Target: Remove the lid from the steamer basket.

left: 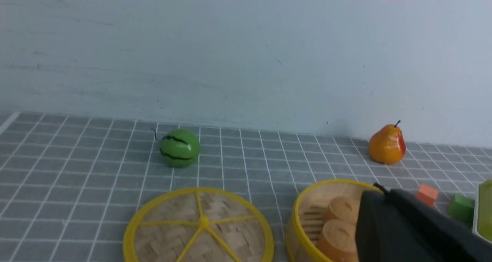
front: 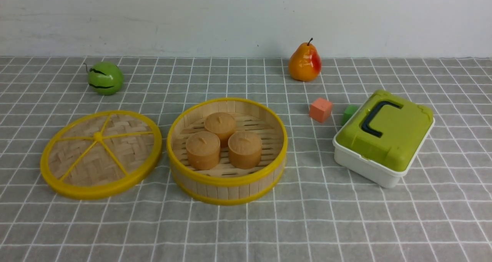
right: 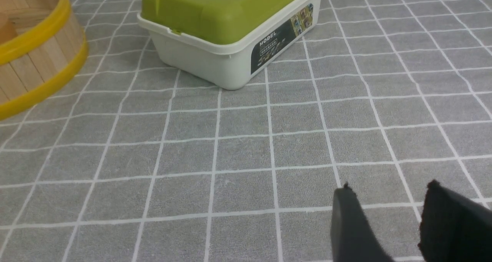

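Observation:
The lid lies flat on the cloth just left of the steamer basket, close to it. The basket is uncovered and holds three tan buns. Neither arm shows in the front view. In the left wrist view my left gripper is shut and empty, raised, with the lid and the basket beyond and below it. In the right wrist view my right gripper is open and empty over bare cloth, with the basket's wall off to one side.
A green melon sits at the back left and a pear at the back. An orange cube and a green cube lie right of the basket. A white box with a green lid stands at the right.

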`<state>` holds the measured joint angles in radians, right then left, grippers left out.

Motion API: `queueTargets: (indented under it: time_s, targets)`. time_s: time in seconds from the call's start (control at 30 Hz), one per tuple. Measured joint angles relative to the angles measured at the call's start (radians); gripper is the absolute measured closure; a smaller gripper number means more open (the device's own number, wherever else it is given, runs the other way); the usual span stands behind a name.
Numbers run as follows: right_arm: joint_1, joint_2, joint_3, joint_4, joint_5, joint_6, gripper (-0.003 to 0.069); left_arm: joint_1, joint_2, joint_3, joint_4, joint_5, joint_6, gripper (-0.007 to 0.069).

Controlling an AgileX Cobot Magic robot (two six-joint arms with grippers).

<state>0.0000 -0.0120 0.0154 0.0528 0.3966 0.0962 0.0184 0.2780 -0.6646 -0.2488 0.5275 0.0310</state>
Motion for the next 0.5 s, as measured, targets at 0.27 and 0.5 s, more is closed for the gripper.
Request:
queueTargets:
  time_s: [0.27,0.5]
  targets:
    - [0.000,0.000,0.000,0.000,0.000,0.000,0.0417,0.001,-0.291,0.301,-0.033,0.006,0.033,0.0637]
    - [0.000,0.000,0.000,0.000,0.000,0.000,0.0417,0.001,-0.291,0.397,-0.047,0.014,0.042,0.0637]
